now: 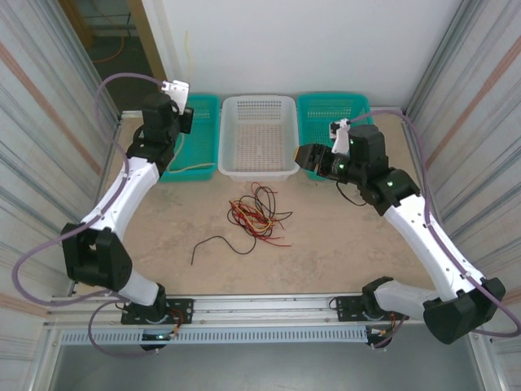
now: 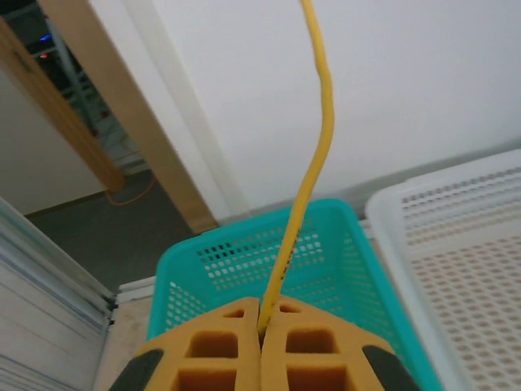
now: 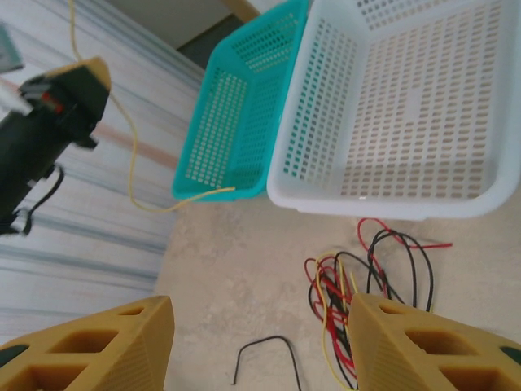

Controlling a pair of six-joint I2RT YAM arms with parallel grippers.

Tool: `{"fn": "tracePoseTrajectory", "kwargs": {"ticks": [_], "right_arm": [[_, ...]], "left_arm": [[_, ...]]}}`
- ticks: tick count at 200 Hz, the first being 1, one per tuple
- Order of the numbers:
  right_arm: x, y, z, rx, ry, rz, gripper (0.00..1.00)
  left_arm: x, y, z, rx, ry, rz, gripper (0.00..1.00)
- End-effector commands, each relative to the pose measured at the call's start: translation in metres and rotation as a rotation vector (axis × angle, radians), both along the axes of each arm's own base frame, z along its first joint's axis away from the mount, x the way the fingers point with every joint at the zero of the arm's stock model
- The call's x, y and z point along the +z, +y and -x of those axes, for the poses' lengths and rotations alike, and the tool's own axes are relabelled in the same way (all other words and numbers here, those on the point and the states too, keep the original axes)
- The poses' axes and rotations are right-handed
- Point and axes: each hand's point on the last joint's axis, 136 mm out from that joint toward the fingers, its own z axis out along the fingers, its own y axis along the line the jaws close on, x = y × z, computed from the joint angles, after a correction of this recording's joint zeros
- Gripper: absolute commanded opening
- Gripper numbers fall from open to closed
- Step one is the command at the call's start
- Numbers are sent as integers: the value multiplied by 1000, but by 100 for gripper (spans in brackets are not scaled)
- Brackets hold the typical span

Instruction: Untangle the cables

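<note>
Left gripper [image 2: 260,326] clamps a thin pale yellow cable [image 2: 319,138] by the teal perforated plastic basket [image 2: 350,244].
The left wrist view shows that grip and the cable running up out of view. The top view shows the red, black and yellow tangled cables [image 1: 259,213] on the beige table [image 1: 342,244]. The right gripper [image 3: 260,303] gapes wide, empty.

On the table [image 1: 326,252], a white basket [image 1: 257,169] (perforated) sits between the left teal basket [image 1: 203,138] and right teal basket [image 1: 321,110].
</note>
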Motion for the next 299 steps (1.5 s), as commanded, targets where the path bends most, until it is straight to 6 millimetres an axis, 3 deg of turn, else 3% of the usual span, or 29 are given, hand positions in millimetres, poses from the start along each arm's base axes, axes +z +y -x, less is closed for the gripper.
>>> {"fn": "tracePoseTrajectory", "kwargs": {"ticks": [1,63,69,80,91,115,151,181,208,235,259,276,288,299], "right_arm": [[0,4,4,11,-2,-17,57],[-16,10,1,33,41,-2,55],[-17,10,1,33,42,-1,55],[-21,11,-1,29,48,4,55],[-22,10,-2,24,49,6,55],[-25,12,-6,23,53,11,55],[-31,15,-12,4,77,46,56],[-42,12,-15,-75,84,174,63],[-58,8,-12,-160,79,372,70],[-78,22,-2,-132,38,481,74],[-101,34,11,-86,38,484,74],[-129,40,21,-51,124,461,72],[-152,55,31,33,191,438,71],[-173,68,39,97,268,427,64]], "left_arm": [[19,21,-22,95,-122,-27,0],[-30,19,-68,100,-50,-117,0],[-34,19,-70,102,-45,-125,13],[-42,18,-72,99,-30,-140,50],[-49,18,-72,99,-12,-152,68],[-40,19,-66,121,-23,-164,78],[-8,22,-43,158,-48,-123,80],[6,16,-2,153,2,41,76],[0,1,60,68,130,333,73],[-44,-36,131,-126,325,586,67],[-95,-49,191,-177,501,709,62],[-129,-55,225,-195,626,749,60],[-153,-58,242,-184,705,753,58],[-171,-61,253,-164,757,765,56]]}}
